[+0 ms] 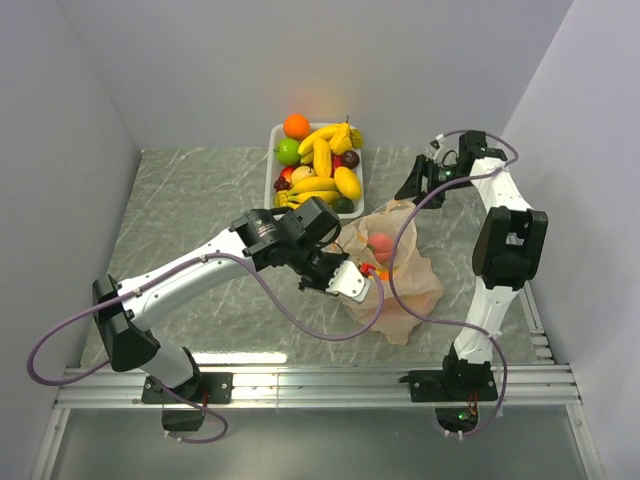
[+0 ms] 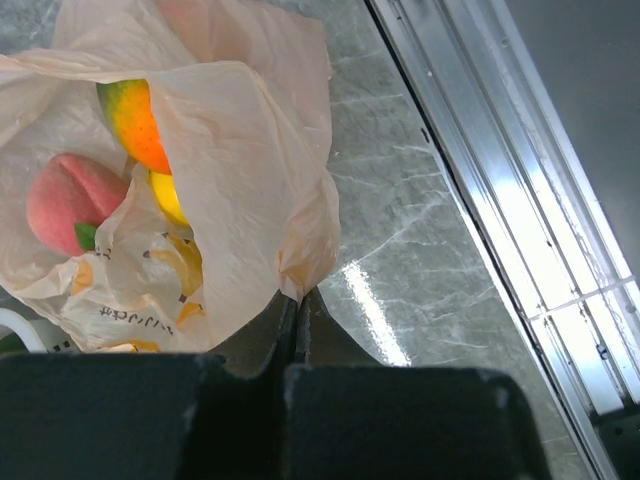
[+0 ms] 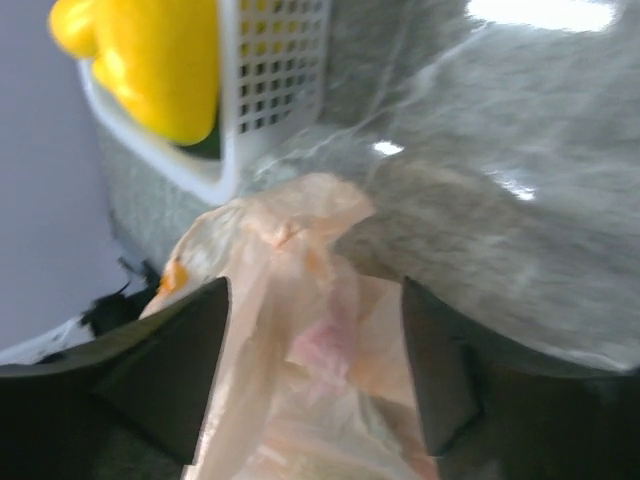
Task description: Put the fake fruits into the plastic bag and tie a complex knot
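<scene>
The thin, crinkly, translucent peach-coloured plastic bag lies slumped on the grey marbled table, just in front of the white rectangular plastic tray heaped with glossy fake fruits. A pink-red plastic peach and an orange-green plastic mango are already inside it. The left gripper has its fingers pressed together on a fold of the bag's edge. The right gripper stands with its fingers spread wide either side of a raised flap of the bag, though that blurred view leaves it unclear whether they touch it.
</scene>
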`<act>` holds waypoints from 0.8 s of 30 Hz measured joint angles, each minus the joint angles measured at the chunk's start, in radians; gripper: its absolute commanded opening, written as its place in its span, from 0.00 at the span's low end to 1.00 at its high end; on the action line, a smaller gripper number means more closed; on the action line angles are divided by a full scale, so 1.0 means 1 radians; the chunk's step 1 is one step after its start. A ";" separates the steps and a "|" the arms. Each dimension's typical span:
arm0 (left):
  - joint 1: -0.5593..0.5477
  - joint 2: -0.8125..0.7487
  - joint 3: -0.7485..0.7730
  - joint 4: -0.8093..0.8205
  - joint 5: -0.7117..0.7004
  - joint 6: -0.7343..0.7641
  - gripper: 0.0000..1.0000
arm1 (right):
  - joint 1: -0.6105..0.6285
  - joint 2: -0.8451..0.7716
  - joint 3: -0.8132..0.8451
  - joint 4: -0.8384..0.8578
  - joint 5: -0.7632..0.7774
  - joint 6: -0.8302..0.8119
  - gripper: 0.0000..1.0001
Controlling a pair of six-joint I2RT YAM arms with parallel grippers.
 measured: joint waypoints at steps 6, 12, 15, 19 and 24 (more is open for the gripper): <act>0.000 -0.019 -0.047 0.048 -0.058 -0.031 0.00 | 0.019 0.001 -0.056 -0.004 -0.190 0.034 0.01; 0.080 -0.049 -0.066 0.112 -0.113 -0.159 0.00 | 0.011 -0.039 -0.065 0.014 -0.314 0.045 0.00; 0.200 -0.119 -0.068 0.148 -0.098 -0.235 0.00 | -0.013 -0.153 -0.122 0.087 -0.343 0.062 0.00; 0.366 -0.278 -0.080 0.225 -0.074 -0.334 0.00 | -0.063 -0.419 -0.263 0.237 -0.385 0.126 0.00; 0.405 -0.496 -0.127 0.336 -0.080 -0.437 0.00 | -0.095 -0.682 -0.397 0.383 -0.428 0.187 0.00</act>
